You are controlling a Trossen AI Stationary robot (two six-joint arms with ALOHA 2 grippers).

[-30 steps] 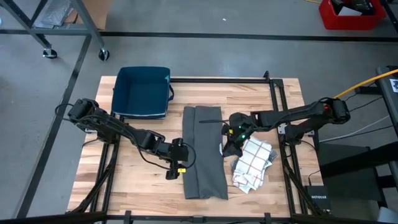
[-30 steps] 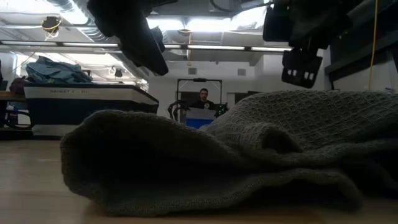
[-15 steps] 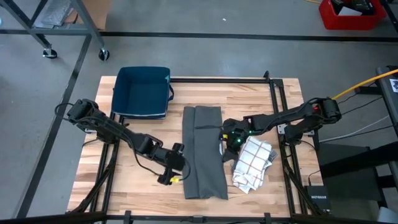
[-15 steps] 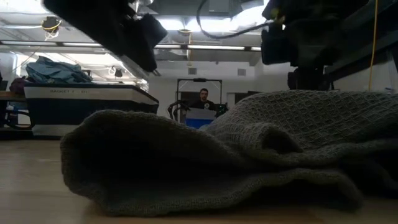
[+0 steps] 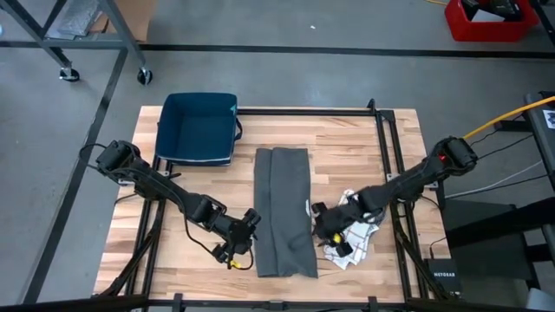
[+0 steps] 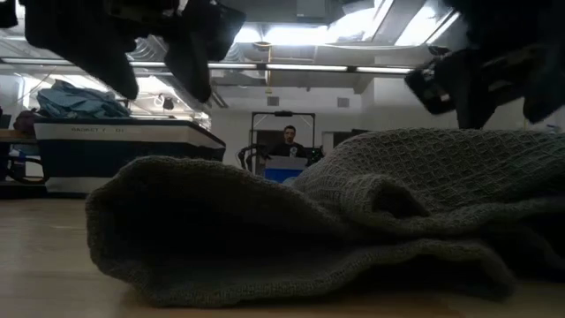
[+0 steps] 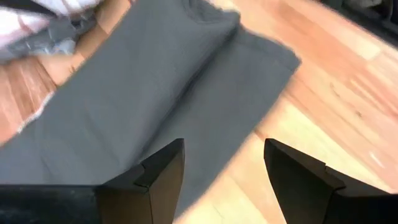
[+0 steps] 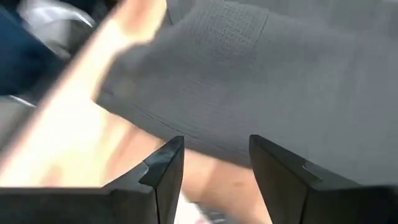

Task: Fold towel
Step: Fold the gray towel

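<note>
Both arms have slid toward the bottom of the high view. The left gripper (image 5: 245,237) and right gripper (image 5: 319,224) now flank the lower end of the grey towel (image 5: 284,211), a long strip mid-worktop (image 5: 191,195). Both sets of jaws stand apart, empty, likely readying the next fold.

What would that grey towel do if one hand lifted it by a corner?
The grey towel would likely droop, not stay flat: the low view shows soft, rounded folds. Its waffle-like weave suggests it grips rather than slips. The folded layers would probably fall open.
</note>
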